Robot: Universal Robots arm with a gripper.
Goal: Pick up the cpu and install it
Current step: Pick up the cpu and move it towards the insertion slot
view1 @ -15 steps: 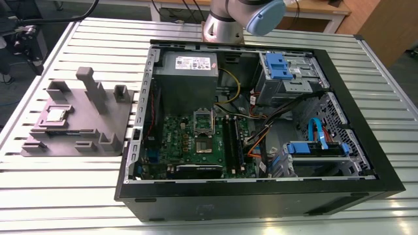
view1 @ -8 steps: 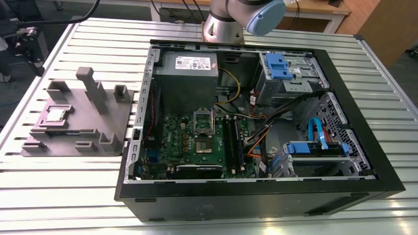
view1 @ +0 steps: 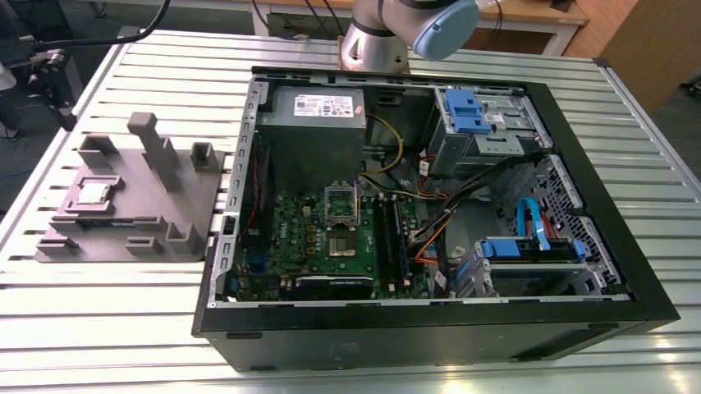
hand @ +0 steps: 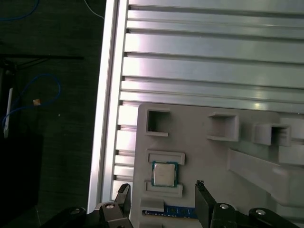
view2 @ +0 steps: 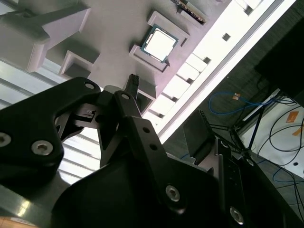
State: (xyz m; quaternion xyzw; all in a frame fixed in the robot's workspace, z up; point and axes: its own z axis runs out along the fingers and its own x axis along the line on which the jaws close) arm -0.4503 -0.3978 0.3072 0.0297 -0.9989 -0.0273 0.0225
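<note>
Exterior view: the cpu lies flat, silver face up, in a shallow square seat on the grey fixture, toward the fixture's nine o'clock edge. In the first wrist view the cpu sits between two low ridges. The gripper hangs over it, apart from the chip. Its two black fingers are spread wide, one on each side of the seat, and hold nothing. In the second wrist view the cpu lies beyond one fingertip and clear of it. A blue circuit strip rests in the fixture just beside the chip's seat.

The fixture stands on the slatted metal desk, at nine o'clock of the open computer case in the exterior view. Inside the case lies a green motherboard with a metal-framed socket near its middle. The arm's base stands at twelve o'clock of the case.
</note>
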